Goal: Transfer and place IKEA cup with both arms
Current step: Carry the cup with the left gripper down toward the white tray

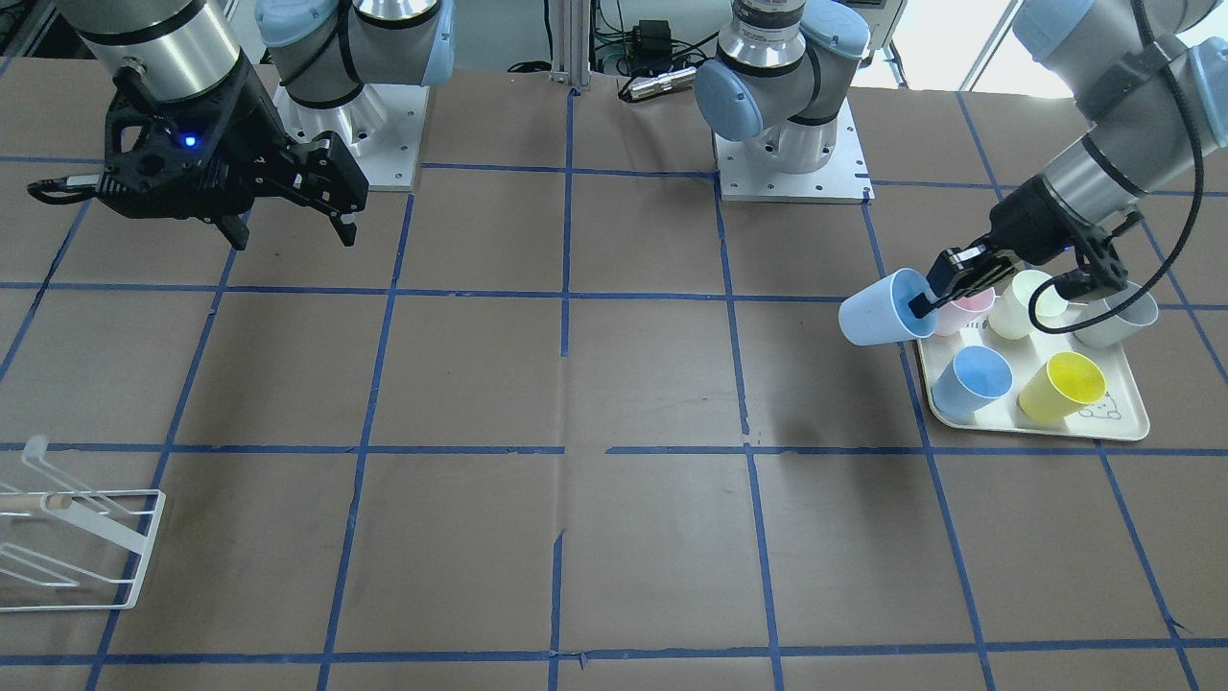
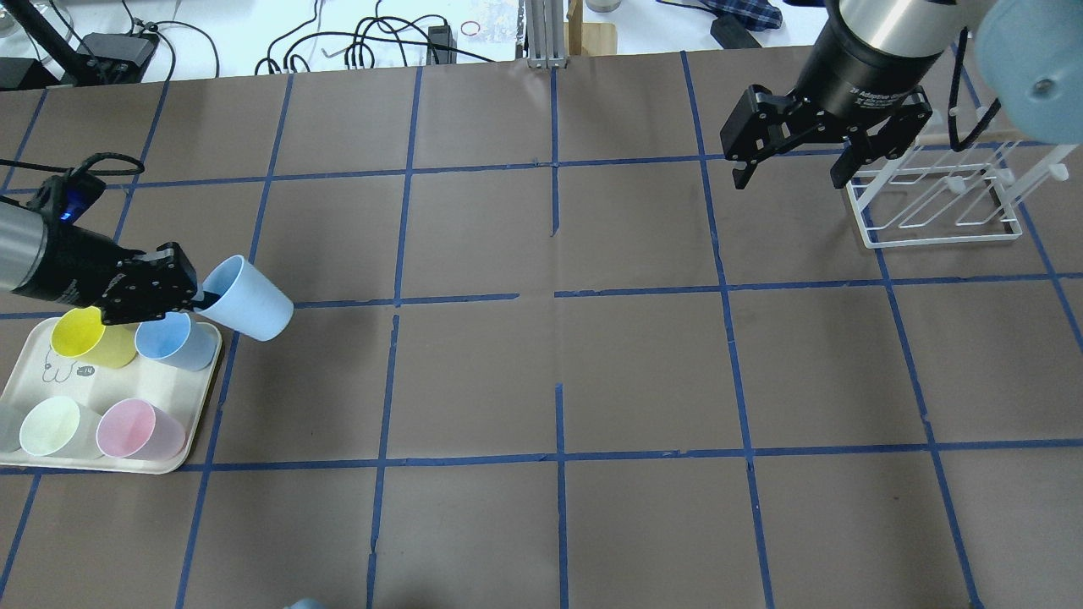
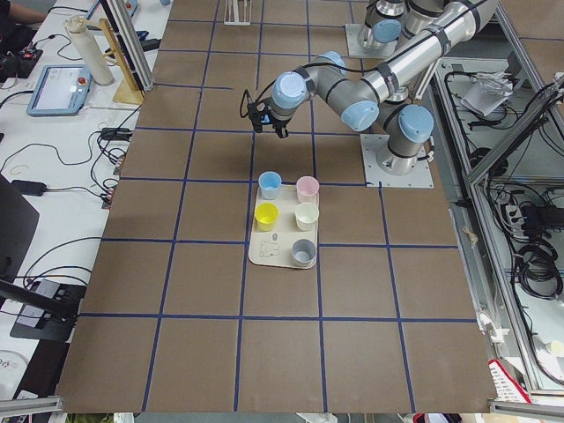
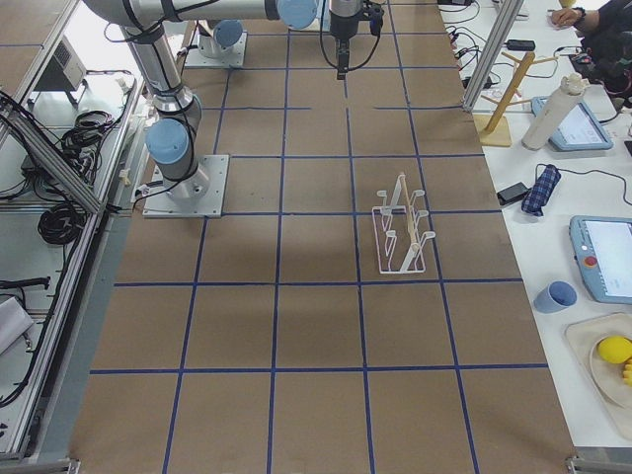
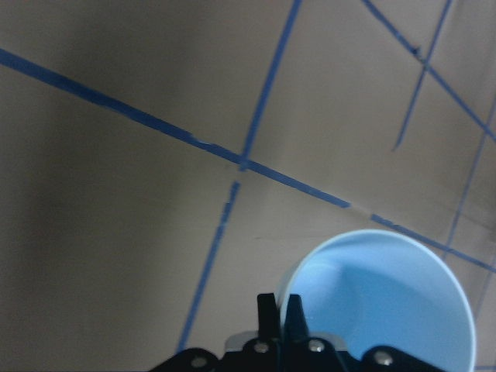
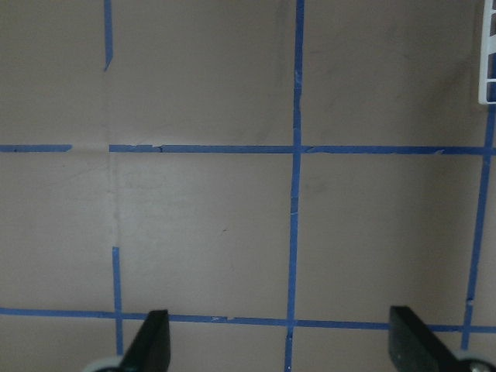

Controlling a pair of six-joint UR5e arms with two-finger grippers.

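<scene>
- Left gripper (image 2: 203, 298) is pinched on the cup's (image 2: 250, 300) rim, one finger inside. The cup's tipped sideways, just past the tray's (image 2: 85, 381) edge, probably lifted off the table (image 2: 541, 381).
- Right gripper (image 2: 789, 179) is wide open, holding nothing, well away from the tray, by the rack (image 2: 935, 243).

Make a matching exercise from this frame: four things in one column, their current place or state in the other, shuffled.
Column A
1. IKEA cup
2. right hand
3. yellow cup
4. wire rack

Column B
a. upright on the tray
b. open, holding nothing, above the table
c. tilted, pinched at the rim by the left hand, past the tray's edge
d. standing on the table at the robot's right side

Pairs: 1-c, 2-b, 3-a, 4-d
</scene>
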